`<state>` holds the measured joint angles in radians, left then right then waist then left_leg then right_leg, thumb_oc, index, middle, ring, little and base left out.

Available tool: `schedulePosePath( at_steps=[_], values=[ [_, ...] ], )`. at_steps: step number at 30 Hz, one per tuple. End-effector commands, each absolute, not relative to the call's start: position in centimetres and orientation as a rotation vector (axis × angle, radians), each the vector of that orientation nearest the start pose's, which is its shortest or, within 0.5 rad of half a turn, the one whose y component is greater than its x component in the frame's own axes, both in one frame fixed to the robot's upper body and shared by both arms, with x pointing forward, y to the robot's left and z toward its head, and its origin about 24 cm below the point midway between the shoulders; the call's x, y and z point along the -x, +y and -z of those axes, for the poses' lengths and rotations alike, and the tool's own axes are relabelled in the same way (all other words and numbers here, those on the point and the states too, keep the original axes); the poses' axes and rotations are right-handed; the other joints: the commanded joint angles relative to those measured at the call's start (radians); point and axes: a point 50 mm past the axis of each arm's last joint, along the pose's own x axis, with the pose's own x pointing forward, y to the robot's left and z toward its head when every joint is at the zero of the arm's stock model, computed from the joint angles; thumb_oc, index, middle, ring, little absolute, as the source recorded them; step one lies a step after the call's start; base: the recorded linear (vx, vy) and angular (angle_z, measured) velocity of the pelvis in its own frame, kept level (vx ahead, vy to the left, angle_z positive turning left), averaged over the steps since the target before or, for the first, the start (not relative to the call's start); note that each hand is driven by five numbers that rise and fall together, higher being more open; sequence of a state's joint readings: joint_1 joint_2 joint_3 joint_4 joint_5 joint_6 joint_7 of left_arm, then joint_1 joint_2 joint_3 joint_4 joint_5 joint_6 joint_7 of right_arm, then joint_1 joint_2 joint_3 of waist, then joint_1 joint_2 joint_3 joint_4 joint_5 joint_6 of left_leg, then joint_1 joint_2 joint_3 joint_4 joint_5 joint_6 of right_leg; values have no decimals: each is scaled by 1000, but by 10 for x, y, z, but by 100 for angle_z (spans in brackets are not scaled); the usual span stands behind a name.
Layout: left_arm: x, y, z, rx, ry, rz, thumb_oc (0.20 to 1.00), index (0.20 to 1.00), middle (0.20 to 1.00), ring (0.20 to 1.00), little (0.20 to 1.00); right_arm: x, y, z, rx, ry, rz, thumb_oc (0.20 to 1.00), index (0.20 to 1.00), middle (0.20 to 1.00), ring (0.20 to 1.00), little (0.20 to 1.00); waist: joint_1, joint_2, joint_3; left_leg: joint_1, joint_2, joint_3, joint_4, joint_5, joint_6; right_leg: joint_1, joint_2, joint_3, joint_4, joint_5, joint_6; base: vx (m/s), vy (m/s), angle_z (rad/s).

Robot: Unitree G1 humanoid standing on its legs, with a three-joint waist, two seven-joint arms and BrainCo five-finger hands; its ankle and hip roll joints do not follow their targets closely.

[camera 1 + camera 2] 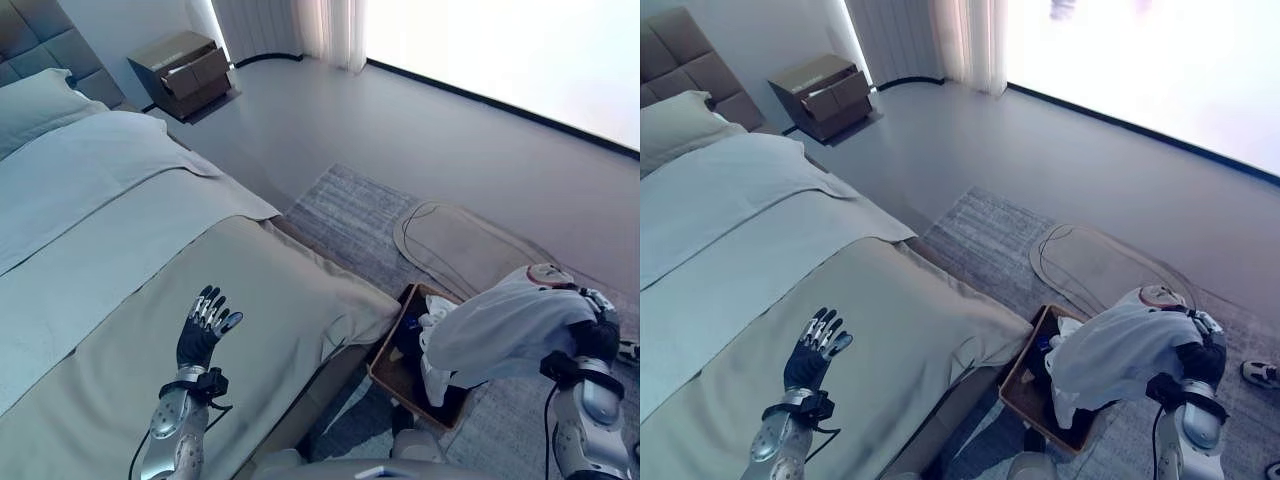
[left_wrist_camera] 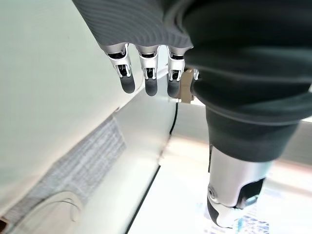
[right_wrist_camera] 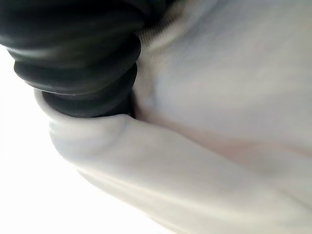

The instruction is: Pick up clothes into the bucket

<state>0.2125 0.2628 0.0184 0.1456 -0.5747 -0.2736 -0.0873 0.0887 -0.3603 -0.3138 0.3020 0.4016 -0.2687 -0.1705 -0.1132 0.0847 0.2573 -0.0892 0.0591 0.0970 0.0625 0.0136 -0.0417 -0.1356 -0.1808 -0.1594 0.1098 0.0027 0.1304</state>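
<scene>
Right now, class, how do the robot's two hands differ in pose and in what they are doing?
The left hand is raised above the bed with fingers straight and bare, carrying nothing; the right hand grips a white garment, its fingers partly in view. The left hand is over bedding; the right is beside the basket on the floor. Both wear dark ribbed covers.
</scene>
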Motion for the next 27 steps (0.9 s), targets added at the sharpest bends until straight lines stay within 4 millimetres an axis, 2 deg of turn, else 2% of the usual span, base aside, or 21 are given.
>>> schedulePosePath(
  at_steps=[1,3,4,7,11,20,22,23,24,27],
  values=[
    [-211,241,-42,247,-176,-87,1000,1000,1000,1000,1000,-235,-318,-65,79,-186,566,200,200,200,200,200,4,-41,36,-126,13,-24,166,-58,15,-62,-59,41,89,24,24,-163,23,-9],
    [-216,240,-47,262,-205,-75,1000,1000,1000,1000,1000,-245,-316,-64,92,-175,565,200,200,200,200,200,6,-39,54,-159,11,-23,187,-58,16,-97,-65,49,108,23,24,-169,22,-7],
    [-222,233,-49,319,-218,-63,1000,1000,1000,1000,1000,-257,-310,-59,93,-134,547,200,200,200,200,200,15,-40,80,-202,8,-20,217,-59,18,-137,-72,51,131,24,21,-141,14,0],
    [-224,222,-44,413,-194,-48,1000,1000,1000,1000,1000,-267,-311,-48,108,-54,561,200,200,200,200,200,27,-40,110,-253,2,-25,246,-60,19,-182,-77,50,157,25,19,-94,13,0],
    [-221,220,-42,399,-182,-35,1000,1000,1000,1000,1000,-275,-317,-45,130,-10,592,200,200,200,200,200,42,-41,130,-289,-5,-27,268,-65,19,-213,-90,47,178,21,20,-40,31,6],
    [-215,216,-30,375,-117,-33,1000,1000,1000,1000,1000,-298,-323,-54,66,-6,665,200,200,200,200,200,88,-65,176,-416,-10,-40,391,-107,26,-314,-104,44,281,-9,15,-32,9,9],
    [-211,215,-29,355,-105,-22,1000,1000,1000,1000,1000,-304,-333,-67,65,-32,710,200,200,200,200,200,100,-69,190,-460,-11,-43,420,-115,28,-353,-104,41,307,-16,13,-44,-5,11],
    [-211,215,-29,355,-105,-22,1000,1000,1000,1000,1000,-304,-333,-68,65,-32,710,200,200,200,200,200,100,-69,189,-463,-11,-43,422,-116,28,-356,-103,41,309,-17,13,-70,11,9],
    [-210,215,-30,337,-107,-16,1000,1000,1000,1000,1000,-309,-338,-79,92,-57,728,200,200,200,200,200,107,-69,198,-496,-13,-46,438,-117,30,-391,-103,41,328,-19,11,-56,20,9],
    [-211,214,-31,341,-108,-11,1000,1000,1000,1000,1000,-310,-342,-83,119,-55,749,200,200,200,200,200,112,-66,203,-533,-16,-46,453,-118,33,-428,-106,43,345,-19,11,-47,19,8]
  ],
)
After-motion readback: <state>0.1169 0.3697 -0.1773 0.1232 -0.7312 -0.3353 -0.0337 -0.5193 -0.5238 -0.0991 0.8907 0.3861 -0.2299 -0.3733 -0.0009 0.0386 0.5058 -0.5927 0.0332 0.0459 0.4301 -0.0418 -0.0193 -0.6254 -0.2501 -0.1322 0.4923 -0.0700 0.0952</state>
